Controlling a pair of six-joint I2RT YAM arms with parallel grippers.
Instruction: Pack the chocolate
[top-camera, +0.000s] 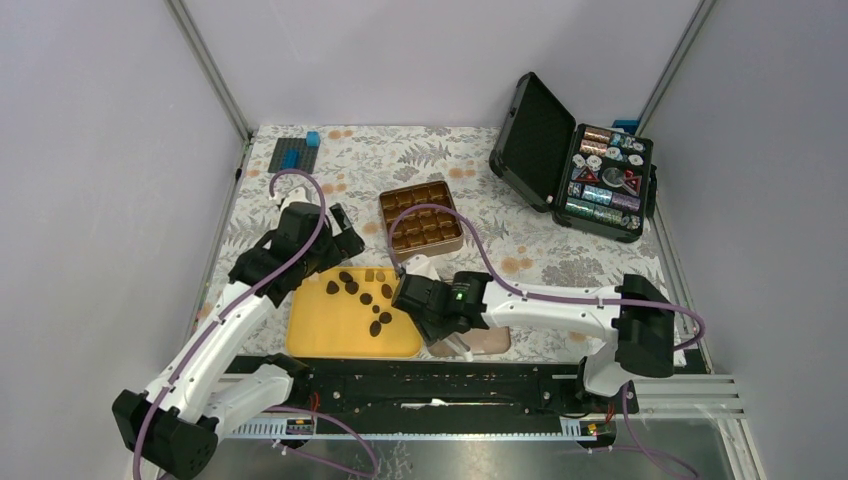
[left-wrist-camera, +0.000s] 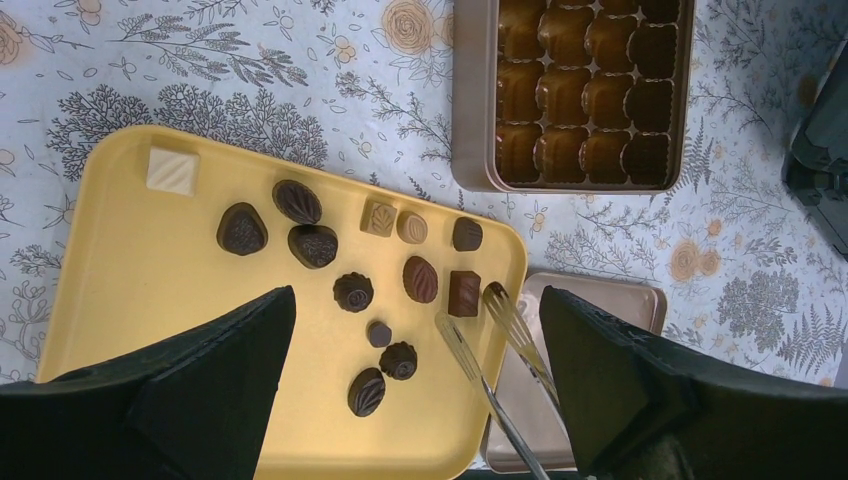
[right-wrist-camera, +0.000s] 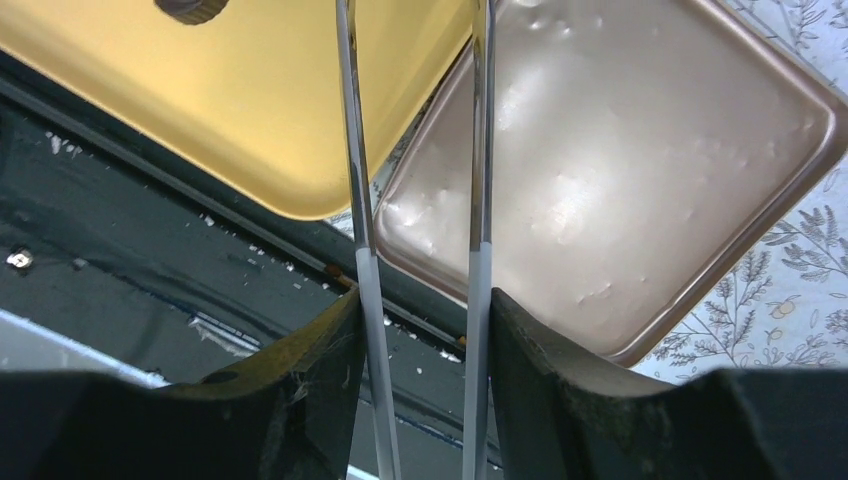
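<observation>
Chocolate (left-wrist-camera: 420, 278) is spread over the yellow tray (left-wrist-camera: 120, 290), the nearest square piece (left-wrist-camera: 463, 292) just beyond the tongs (left-wrist-camera: 468, 360) clamped by the right gripper (right-wrist-camera: 420, 330); the left gripper (top-camera: 342, 243) is held agape above.

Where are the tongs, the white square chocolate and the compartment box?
tongs (left-wrist-camera: 463, 347): left wrist view, on the left blade near its tip.
white square chocolate (left-wrist-camera: 172, 169): left wrist view, middle of its top face.
compartment box (left-wrist-camera: 472, 100): left wrist view, on its left rim.
</observation>
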